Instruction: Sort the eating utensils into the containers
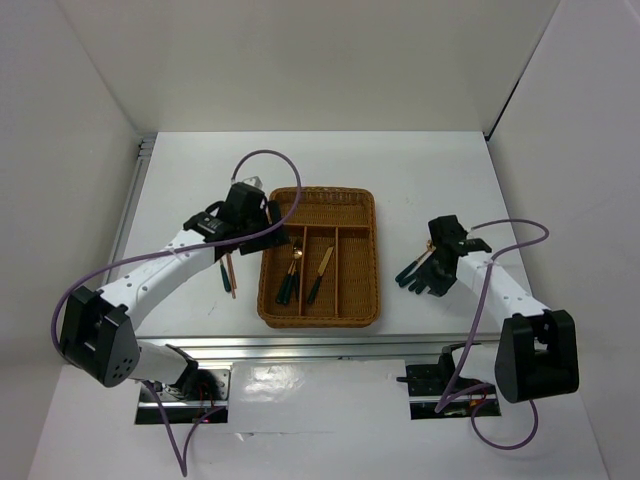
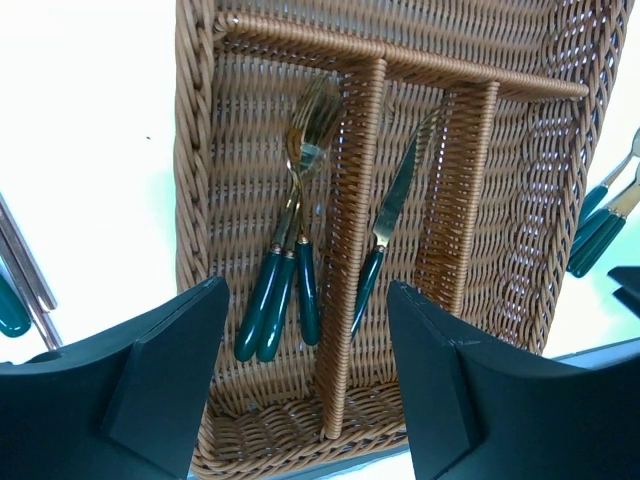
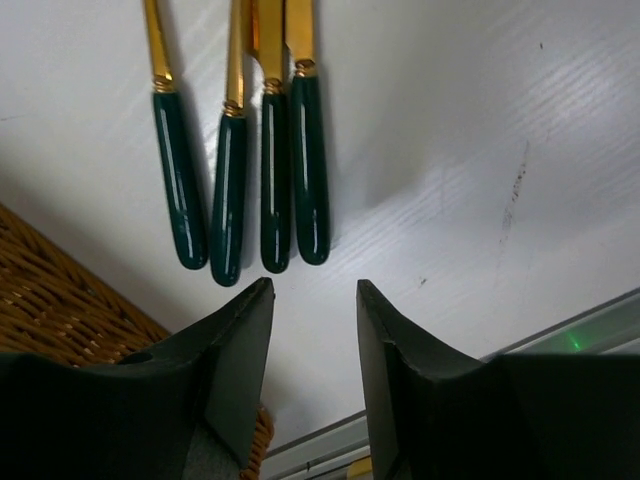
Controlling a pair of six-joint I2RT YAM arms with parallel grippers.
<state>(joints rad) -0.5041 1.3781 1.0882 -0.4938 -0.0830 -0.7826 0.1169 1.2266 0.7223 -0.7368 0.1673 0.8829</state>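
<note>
The left pincer (image 2: 308,300), jaws spread, hangs over the wicker tray (image 2: 200,200): three forks (image 2: 290,270) share one slot (handles bunched), a knife (image 2: 385,230) lies in the next.

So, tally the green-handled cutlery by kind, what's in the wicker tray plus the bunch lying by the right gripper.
Forks in the tray: 3
Knife in the tray: 1
Unidentified green-handled pieces on the table: 4
Total: 8

High rear overview; both wrist views close, downward (wicker tray (image 1: 358,270) common to all).
</note>
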